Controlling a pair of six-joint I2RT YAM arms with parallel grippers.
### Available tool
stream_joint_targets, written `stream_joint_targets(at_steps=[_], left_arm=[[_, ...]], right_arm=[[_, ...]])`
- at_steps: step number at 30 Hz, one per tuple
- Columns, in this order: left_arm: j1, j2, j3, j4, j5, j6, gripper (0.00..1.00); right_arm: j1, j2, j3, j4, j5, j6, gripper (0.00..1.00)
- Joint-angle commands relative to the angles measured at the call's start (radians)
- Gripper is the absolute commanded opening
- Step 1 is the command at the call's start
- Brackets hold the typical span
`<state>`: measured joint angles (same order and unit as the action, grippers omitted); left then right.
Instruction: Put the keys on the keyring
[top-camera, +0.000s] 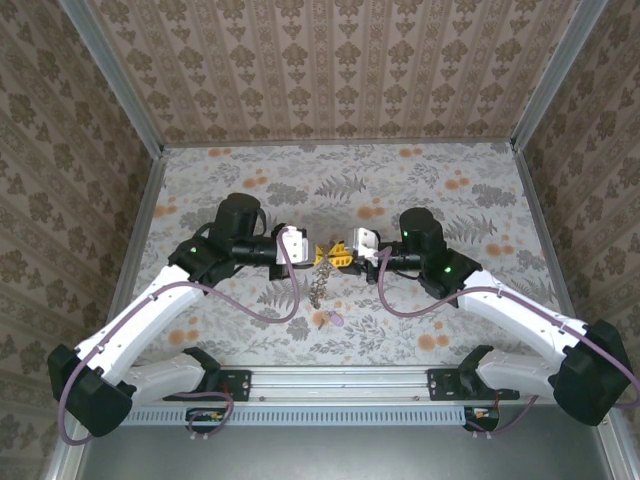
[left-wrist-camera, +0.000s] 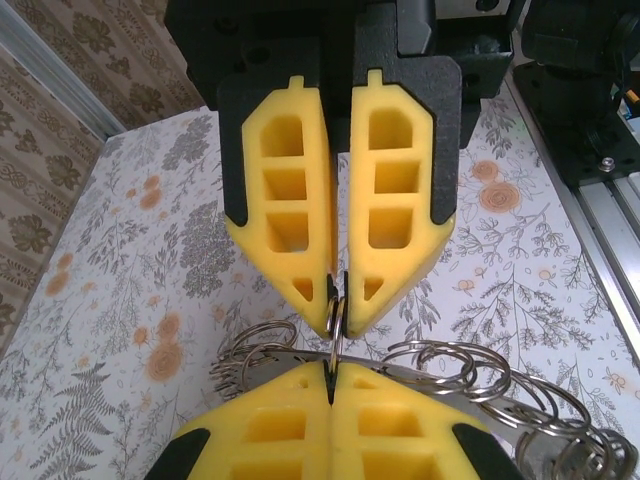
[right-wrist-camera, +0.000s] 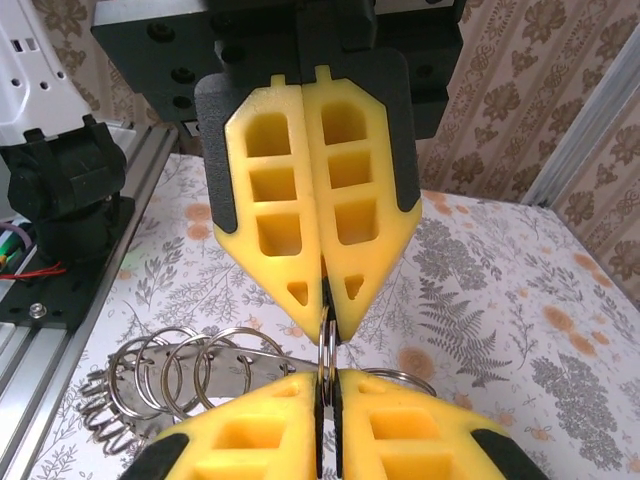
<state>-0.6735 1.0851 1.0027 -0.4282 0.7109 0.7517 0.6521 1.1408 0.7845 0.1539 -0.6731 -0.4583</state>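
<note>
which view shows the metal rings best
Left wrist: the rings fan out as separate loops on both sides of the left gripper, which pinches one. Right wrist shows fewer rings, at left. Top view shows the rings as a thin dangling chain.

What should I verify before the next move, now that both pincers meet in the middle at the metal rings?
1. The left pincer is shut on one ring of the keyring: ok.
2. The right pincer is closing on that same ring, tip to tip with the other: ok.
3. The ring's coil is parted enough to let a key in: cannot tell.
4. The keys are held in a pincer: not ok, they lie on the table below.
5. One pincer is free to fetch them: not ok, both are busy.
</note>
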Motion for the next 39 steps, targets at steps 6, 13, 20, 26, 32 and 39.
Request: stream_joint_targets(at_steps=[6,13,20,26,32,39], left_arm=[[-0.007,0.003,0.028,0.054,0.041,-0.052,0.0],[-0.001,0.013,0.008,0.086,0.012,-0.129,0.22],[0.005,0.022,0.007,0.1,0.036,-0.151,0.2],[0.069,0.019,0.01,0.095,0.084,-0.206,0.21],[0.077,0.029,0.01,0.085,0.158,-0.195,0.18],[0.059,0.037,-0.004,0.177,0.205,-0.229,0.23]], right_arm=[[0.014,0.002,-0.005,0.108,0.04,0.065,0.0],[0.012,-0.029,-0.082,0.282,0.056,0.129,0.0],[0.006,-0.038,-0.097,0.321,0.057,0.145,0.0],[-0.006,-0.047,-0.107,0.335,0.051,0.152,0.0],[-0.016,-0.049,-0.095,0.324,0.024,0.15,0.0],[-0.017,-0.034,-0.091,0.325,0.0,0.162,0.0]])
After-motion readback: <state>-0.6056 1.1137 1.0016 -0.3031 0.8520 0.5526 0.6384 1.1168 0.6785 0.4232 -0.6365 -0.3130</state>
